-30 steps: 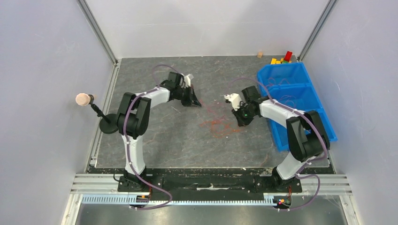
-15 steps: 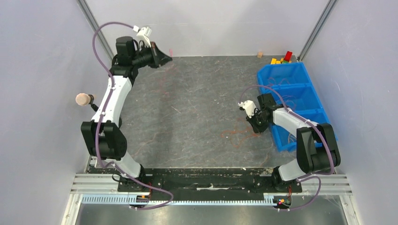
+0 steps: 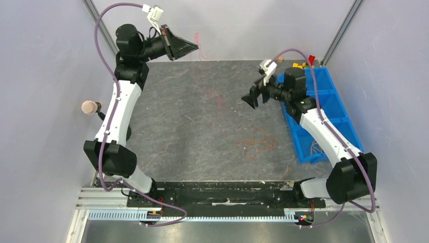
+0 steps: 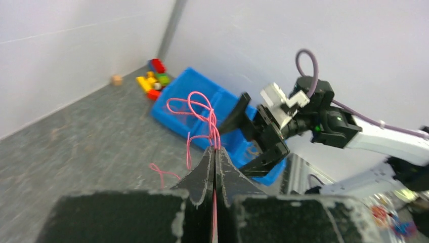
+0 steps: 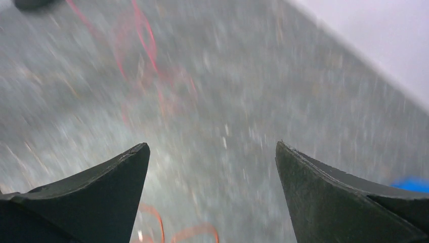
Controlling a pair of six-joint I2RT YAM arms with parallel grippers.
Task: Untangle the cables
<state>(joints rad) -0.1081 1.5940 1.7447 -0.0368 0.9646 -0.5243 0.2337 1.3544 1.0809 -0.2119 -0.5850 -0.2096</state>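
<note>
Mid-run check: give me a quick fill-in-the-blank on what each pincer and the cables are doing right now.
The left pincer is shut on a thin ____ cable.
The right pincer is ____, holding nothing.
Orange cable loops lie on the table near the ____ bin.
Missing: red; open; blue.
</note>
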